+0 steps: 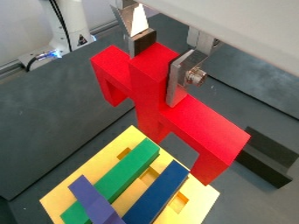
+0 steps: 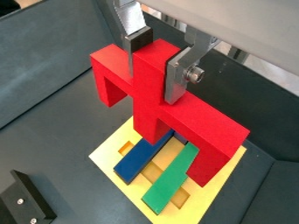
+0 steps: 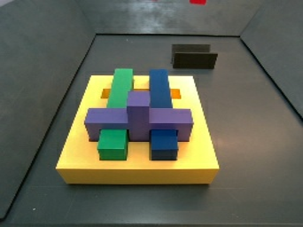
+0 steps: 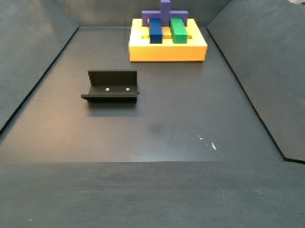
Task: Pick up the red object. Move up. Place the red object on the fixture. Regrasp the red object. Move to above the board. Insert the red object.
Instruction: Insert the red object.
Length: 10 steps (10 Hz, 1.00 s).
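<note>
In both wrist views my gripper [image 1: 162, 63] [image 2: 158, 59] is shut on the red object [image 1: 205, 127] [image 2: 198, 127]. Its silver fingers [image 1: 180, 77] clamp the central stem, with the crossbar and end legs spreading to either side. The piece hangs in the air over the board [image 1: 111, 157] [image 2: 110, 154], a thick yellow slab with orange slots. In both side views the board [image 3: 136, 164] [image 4: 167, 53] lies on the dark floor. Only a red sliver [image 3: 198, 2] shows at a side view's upper edge. The fixture [image 1: 271, 160] [image 2: 24, 203] [image 3: 196, 58] [image 4: 111, 86] stands empty, apart from the board.
On the board sit a green block [image 3: 122, 84] [image 1: 128, 166], a blue block [image 3: 158, 84] [image 2: 146, 153] and a purple block [image 3: 136, 120] [image 1: 100, 201] lying across them. Dark walls [image 3: 267, 80] ring the floor.
</note>
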{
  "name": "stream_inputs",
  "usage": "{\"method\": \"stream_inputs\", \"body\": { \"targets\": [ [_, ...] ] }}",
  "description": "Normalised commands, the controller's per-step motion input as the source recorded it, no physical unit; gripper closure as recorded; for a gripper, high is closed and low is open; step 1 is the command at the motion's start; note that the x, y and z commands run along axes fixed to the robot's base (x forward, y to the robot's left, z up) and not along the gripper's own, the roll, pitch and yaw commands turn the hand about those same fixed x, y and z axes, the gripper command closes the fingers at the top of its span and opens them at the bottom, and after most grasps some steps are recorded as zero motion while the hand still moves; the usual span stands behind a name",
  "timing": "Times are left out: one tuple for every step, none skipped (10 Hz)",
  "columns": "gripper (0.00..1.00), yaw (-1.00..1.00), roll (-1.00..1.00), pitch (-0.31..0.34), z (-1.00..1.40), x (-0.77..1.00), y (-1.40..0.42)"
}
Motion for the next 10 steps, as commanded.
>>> {"method": "stream_inputs", "body": {
  "targets": [
    [1.0,0.07,-0.33,-0.021,-0.5,0.24,0.25],
    [1.0,0.02,-0.35,-0.01,-0.48,0.12,0.23],
    [1.0,0.1,-0.41,-0.033,-0.3,0.07,0.04],
    [1.0,0.16,-0.39,-0.026,-0.35,0.13,0.06],
    [1.0,0.13,-0.39,-0.019,-0.36,0.04,0.07],
    [1.0,0.15,-0.37,-0.013,-0.4,0.0,0.09],
    [1.0,0.08,-0.19,-0.047,-0.79,-0.01,0.3],
    [1.0,0.03,0.0,-0.189,-0.79,-0.38,0.25],
    [1.0,0.08,0.06,-0.244,-0.72,-0.53,0.27],
    [1.0,0.07,0.12,-0.18,-0.65,-0.43,0.15]
  ]
}}
